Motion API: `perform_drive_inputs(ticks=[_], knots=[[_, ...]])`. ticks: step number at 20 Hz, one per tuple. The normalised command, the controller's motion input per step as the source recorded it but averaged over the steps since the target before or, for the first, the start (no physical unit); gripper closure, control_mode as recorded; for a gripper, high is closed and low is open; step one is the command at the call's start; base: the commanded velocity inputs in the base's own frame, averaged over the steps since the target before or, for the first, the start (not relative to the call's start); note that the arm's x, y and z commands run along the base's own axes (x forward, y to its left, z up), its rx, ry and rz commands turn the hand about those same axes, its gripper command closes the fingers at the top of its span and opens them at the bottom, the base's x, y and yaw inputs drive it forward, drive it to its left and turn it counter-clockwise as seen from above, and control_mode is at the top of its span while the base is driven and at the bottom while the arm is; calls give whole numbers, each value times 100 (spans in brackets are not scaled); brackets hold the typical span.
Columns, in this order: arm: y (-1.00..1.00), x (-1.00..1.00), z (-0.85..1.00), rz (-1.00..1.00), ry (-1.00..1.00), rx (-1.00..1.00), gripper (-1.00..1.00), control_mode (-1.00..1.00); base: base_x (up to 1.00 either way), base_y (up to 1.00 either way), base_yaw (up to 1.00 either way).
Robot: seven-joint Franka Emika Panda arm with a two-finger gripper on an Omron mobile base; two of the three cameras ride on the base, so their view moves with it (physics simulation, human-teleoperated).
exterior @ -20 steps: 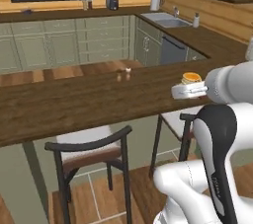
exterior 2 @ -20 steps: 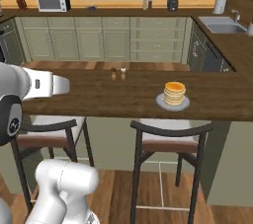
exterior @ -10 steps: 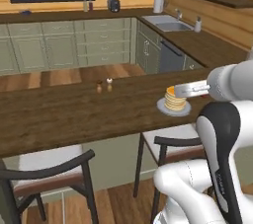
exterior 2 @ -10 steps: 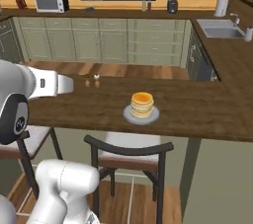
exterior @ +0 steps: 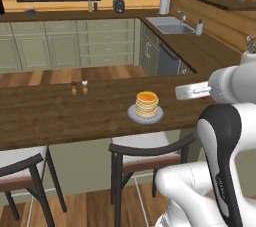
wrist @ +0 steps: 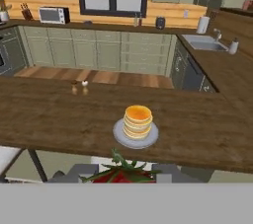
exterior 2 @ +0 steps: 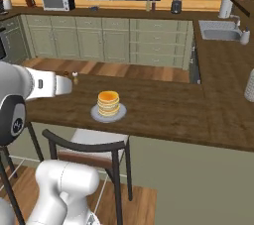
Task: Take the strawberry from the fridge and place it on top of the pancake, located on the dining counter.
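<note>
1. Lighting's flat and even everywhere, typical render look, no obvious light source.
2. Shadows are super soft, just a faint dark patch under the pancake (wrist: 137,121) plate.
3. No glare on the tabletop (wrist: 59,119).
4. Everything's a bit soft and low-res, far cabinets look mushy.
5. No edge warping.

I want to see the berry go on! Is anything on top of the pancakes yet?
Not yet. The pancake stack's golden top is bare. The strawberry sits low in the hand view at the pincer, in front of the plate. The pancakes cover the plate's middle.
</note>
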Motion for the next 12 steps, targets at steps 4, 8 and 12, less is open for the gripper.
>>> perform_drive_inputs(ticks=[4,8,12], knots=[[0,0,0,0,0,0,100,100,88,-63,20],[-13,25,-3,0,4,5,100,-100,75,-35,6],[-34,100,-13,-9,34,8,100,-100,0,0,0]])
